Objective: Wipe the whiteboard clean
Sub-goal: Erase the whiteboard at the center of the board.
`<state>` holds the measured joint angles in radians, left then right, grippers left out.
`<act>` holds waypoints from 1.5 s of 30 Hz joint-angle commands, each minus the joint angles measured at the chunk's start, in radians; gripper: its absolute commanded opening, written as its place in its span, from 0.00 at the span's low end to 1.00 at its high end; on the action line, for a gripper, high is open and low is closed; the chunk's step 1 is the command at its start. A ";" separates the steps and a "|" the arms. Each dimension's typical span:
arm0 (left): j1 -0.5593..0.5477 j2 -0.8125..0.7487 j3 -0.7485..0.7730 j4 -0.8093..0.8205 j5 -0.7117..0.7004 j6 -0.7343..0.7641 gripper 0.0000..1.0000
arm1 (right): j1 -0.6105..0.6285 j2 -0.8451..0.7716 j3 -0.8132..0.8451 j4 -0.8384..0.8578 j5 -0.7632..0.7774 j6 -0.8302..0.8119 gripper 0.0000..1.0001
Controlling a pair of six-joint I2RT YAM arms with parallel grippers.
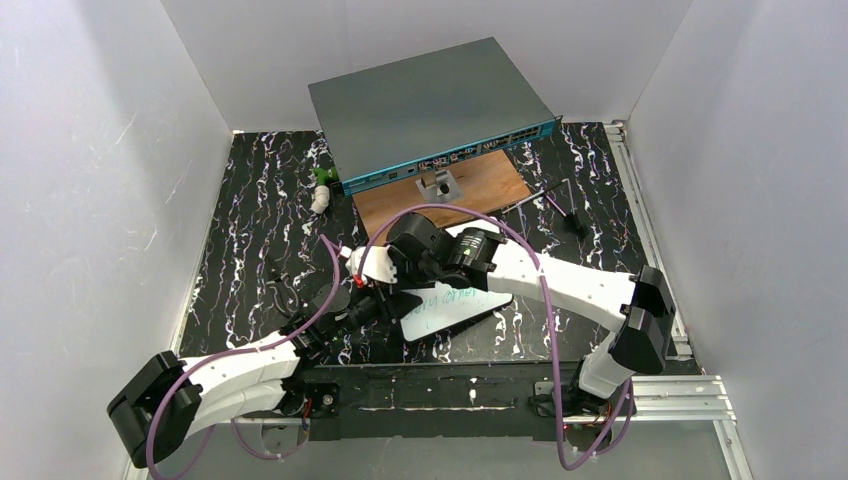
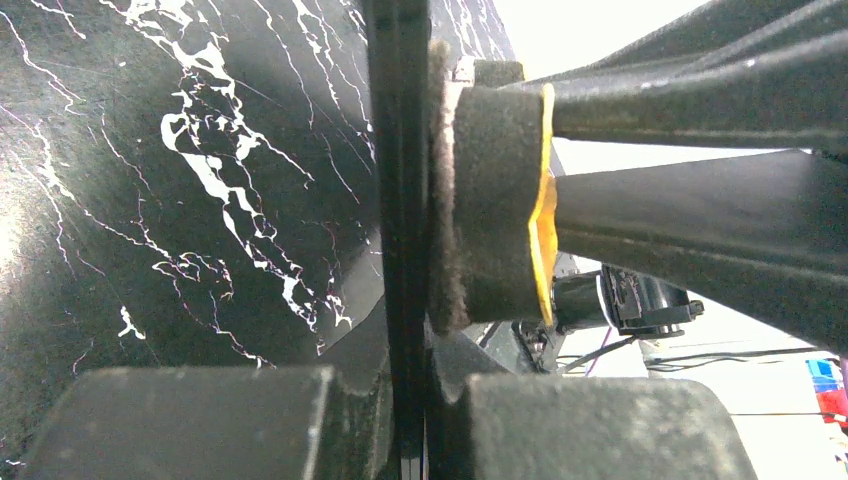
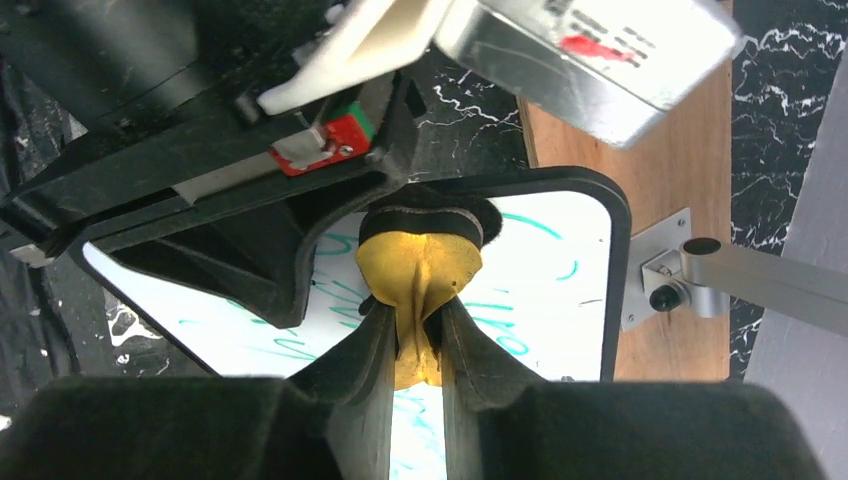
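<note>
My bench stands in a white booth. Plain white walls (image 1: 100, 150) close it in on the left, the far side and the right, and they are faintly scuffed and evenly lit. The table top (image 1: 250, 230) is black, veined with white like marble. A silver aluminium rail (image 1: 643, 210) runs along its right edge, and a second bar (image 1: 670, 395) lies across the near right corner.

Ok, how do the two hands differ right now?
The left hand clamps the whiteboard by its edge; the right hand pinches a yellow eraser. The left hand sits at the board's rim, the right hand over its written face. Both are shut.
</note>
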<state>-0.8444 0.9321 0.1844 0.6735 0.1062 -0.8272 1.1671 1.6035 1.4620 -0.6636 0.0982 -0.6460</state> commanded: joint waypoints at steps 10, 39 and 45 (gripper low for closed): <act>-0.012 -0.014 0.022 -0.140 0.045 0.141 0.00 | -0.041 0.045 0.087 0.137 0.241 0.081 0.01; -0.012 -0.074 0.018 -0.234 0.020 0.172 0.00 | 0.027 0.051 0.075 0.138 0.378 -0.001 0.01; -0.012 -0.084 0.019 -0.236 0.011 0.180 0.00 | 0.020 0.035 0.036 0.148 0.400 -0.019 0.01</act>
<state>-0.8444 0.8566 0.2176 0.5449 0.1028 -0.7826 1.2118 1.6302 1.5135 -0.5903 0.4290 -0.6552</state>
